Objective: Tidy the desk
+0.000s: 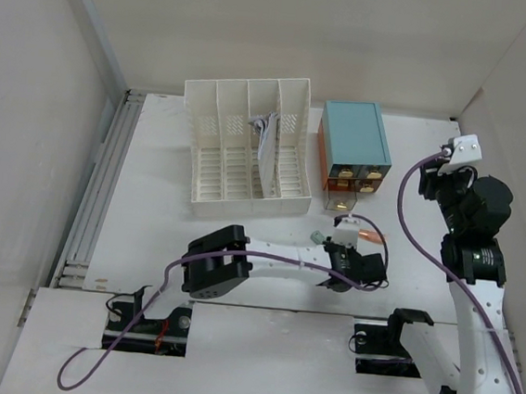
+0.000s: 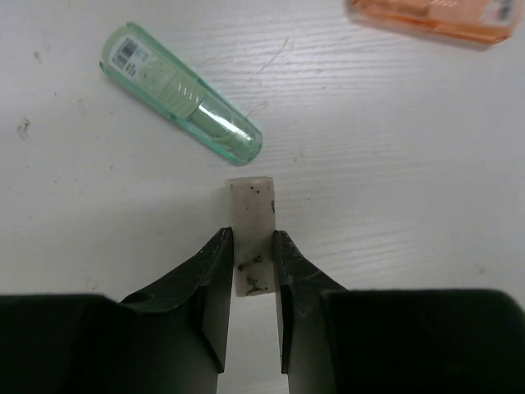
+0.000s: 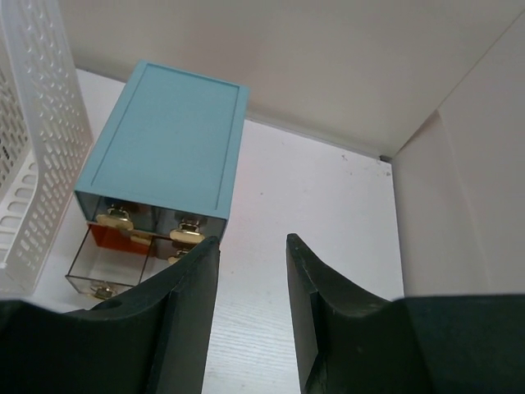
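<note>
The white counter (image 1: 148, 232) spreads beneath both arms. On it, a green tube (image 2: 180, 90) lies just beside a white block (image 2: 250, 197). The left pincer (image 2: 253, 236) nips the block narrowly by both sides, probably for stowing. The right pincer (image 3: 253, 240) hangs half-spread and empty near the teal drawer box (image 3: 164, 139).

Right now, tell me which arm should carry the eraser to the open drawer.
Left. The left claw grips the eraser just above the desk, fingers against both its sides. The right claw hangs open and empty up beside the teal drawer box, away from the eraser.
</note>
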Available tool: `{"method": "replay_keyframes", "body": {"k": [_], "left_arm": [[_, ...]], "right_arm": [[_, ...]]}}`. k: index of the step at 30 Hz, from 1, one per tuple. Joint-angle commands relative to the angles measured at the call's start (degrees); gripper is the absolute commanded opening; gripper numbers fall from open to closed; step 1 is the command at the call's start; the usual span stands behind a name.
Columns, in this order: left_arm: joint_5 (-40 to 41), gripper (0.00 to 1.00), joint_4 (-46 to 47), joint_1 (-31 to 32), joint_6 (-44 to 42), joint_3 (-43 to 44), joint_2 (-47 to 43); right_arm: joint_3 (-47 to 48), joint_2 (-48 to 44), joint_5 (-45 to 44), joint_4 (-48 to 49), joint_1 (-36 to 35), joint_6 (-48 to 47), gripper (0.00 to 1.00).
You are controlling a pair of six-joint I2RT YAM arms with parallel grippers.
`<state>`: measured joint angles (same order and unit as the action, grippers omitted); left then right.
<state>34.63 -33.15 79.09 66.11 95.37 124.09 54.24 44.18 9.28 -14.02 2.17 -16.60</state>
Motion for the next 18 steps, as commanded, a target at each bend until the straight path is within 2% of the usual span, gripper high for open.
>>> {"method": "replay_keyframes", "body": {"k": [1, 3, 5, 11, 18], "left_arm": [[6.8, 0.00, -4.6, 0.9, -3.2, 5.4, -7.6], [6.8, 0.00, -2.2, -1.8, -6.3, 4.7, -10.8], [3.3, 0.00, 2.7, -4.5, -11.2, 4.0, -13.3], [-3.4, 0.00, 11.2, -13.6, -19.7, 2.9, -14.7], [-9.0, 0.00, 12.6, -18.5, -27.1, 11.3, -7.5]], "right_arm": [[-0.4, -1.3, -4.0, 4.7, 0.4, 1.2, 0.44], [-0.4, -1.3, -5.4, 5.3, 0.4, 1.2, 0.44], [-1.0, -1.3, -5.4, 5.3, 0.4, 1.2, 0.45], [-1.0, -1.3, -5.4, 5.3, 1.4, 1.2, 0.45], [-1.0, -0.8, -5.4, 5.3, 1.4, 1.2, 0.45]]}}
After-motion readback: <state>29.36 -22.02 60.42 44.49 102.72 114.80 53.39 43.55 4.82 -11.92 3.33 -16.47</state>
